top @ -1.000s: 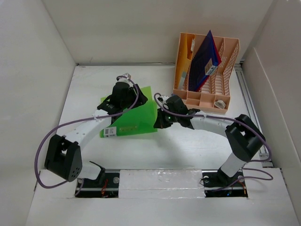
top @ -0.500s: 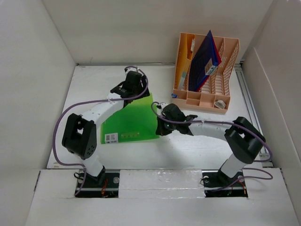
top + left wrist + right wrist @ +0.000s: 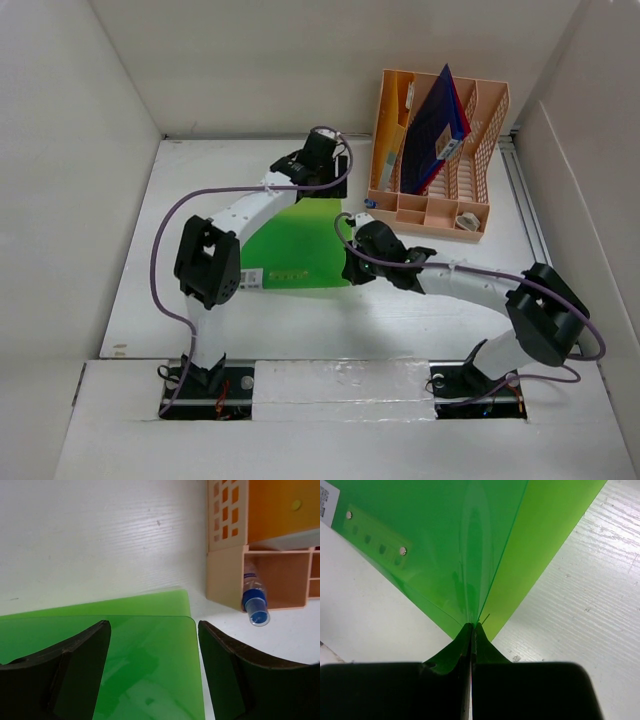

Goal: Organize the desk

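Plainly, our right jaws were pressed together on the lower right corner of the green folder (image 3: pixel 295 245). Our left jaws stood wide apart and empty above its upper edge, at centre frame. The folder lay on the white worktop (image 3: pixel 190 210), which filled the middle of the overhead view, with the peach file rack (image 3: pixel 482 140) at upper right. We judged filing the folder to be the step in hand. Next it needed lifting and steering upright into a free slot.
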You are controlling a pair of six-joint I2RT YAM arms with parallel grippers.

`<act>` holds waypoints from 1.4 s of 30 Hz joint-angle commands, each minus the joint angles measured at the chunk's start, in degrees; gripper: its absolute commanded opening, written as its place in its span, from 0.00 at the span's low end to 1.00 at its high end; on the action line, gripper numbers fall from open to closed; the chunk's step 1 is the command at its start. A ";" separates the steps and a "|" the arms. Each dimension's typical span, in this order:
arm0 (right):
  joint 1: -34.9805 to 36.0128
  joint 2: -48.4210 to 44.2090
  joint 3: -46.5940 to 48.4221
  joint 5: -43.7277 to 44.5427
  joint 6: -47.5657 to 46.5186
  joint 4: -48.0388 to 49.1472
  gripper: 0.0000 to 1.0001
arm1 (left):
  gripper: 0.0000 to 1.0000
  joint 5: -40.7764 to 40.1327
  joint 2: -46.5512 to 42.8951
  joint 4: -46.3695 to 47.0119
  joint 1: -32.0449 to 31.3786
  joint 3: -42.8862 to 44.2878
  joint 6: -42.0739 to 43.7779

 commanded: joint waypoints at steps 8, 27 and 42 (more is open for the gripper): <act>2.50 -0.61 0.05 4.72 -1.51 2.80 0.00 | 0.69 -7.45 9.51 -19.61 -3.21 18.14 6.25; 6.89 2.46 5.59 10.69 -2.48 -0.79 0.00 | 0.51 -18.19 9.79 -28.24 -11.39 13.59 8.18; 6.89 -2.89 3.04 14.12 -0.55 0.35 0.04 | 0.00 -10.91 3.03 -22.18 -9.83 3.65 9.68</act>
